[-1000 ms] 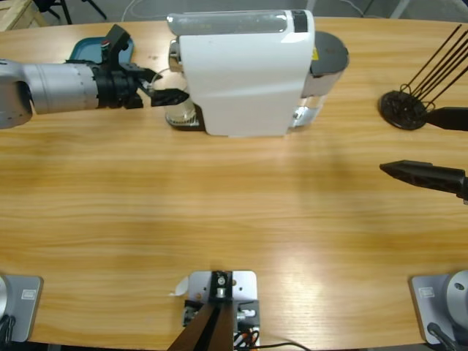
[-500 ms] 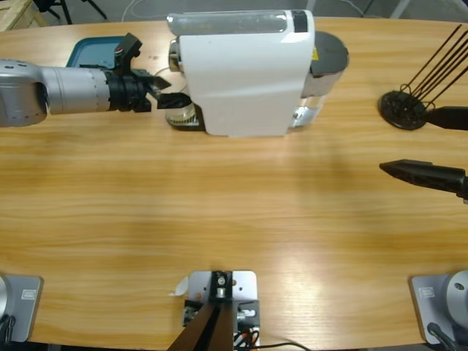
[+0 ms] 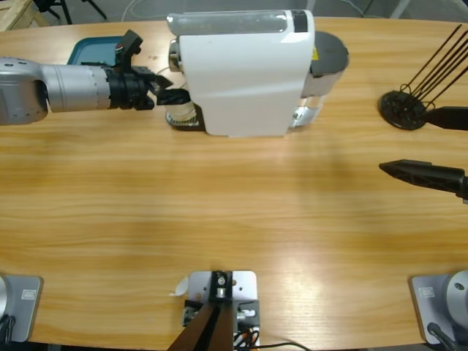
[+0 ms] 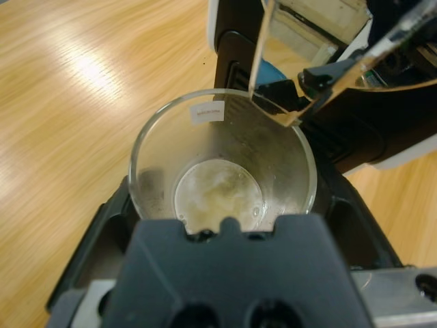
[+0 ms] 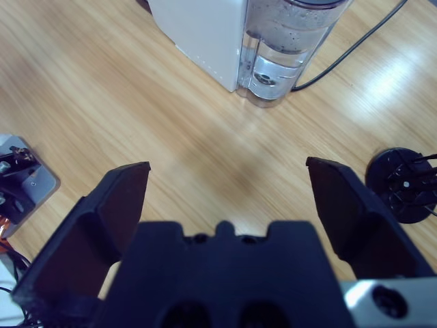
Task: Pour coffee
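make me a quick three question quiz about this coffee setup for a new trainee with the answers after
1. True or false: the right gripper is shut on a mug.
2. What lies in the bottom of the clear cup at the left gripper?
3. The cup stands: A) mid-table, B) at the white coffee machine's front, under its spout, C) on the teal tray.

Key
1. False: its jaws are spread wide over bare table.
2. A shallow layer of pale coffee.
3. B.
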You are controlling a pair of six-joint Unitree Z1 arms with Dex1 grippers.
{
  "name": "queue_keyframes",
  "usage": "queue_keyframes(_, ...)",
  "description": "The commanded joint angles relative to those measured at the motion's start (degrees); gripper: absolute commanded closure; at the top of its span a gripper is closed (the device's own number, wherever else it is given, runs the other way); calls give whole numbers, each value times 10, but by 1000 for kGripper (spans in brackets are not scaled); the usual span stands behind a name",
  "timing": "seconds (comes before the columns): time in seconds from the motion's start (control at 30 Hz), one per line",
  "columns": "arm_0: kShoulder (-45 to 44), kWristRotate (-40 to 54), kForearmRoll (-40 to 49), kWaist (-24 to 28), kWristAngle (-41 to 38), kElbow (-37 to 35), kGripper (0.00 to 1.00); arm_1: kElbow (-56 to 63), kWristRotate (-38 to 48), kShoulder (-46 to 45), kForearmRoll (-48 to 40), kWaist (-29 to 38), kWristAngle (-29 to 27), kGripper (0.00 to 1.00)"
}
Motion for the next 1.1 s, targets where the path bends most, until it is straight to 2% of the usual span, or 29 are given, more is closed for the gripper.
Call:
queue_keyframes(0.03, -9, -6, -12, 5, 37, 66, 681, 21, -1, 4, -4, 7, -9, 0)
queue_keyframes(0.27, -89, -10, -21, 87, 110, 114, 681, 21, -1, 2, -5, 7, -8, 0)
queue_keyframes(0.43, -109, -17, -20, 163, 114, 88, 679, 22, -1, 0, -5, 7, -8, 0)
queue_keyframes(0.6, -67, -32, -17, 223, 113, 45, 676, 23, -1, -3, -6, 7, -9, 0)
queue_keyframes(1.0, 8, -48, -11, 262, 114, 41, 664, 25, -1, -6, -9, 7, -10, 0)
queue_keyframes(1.07, 18, -54, 2, 267, 113, 43, 564, 25, -1, -5, -9, 7, -10, 0)
queue_keyframes(1.1, 25, -54, 1, 268, 112, 47, 547, 25, -1, -5, -10, 7, -10, 0)
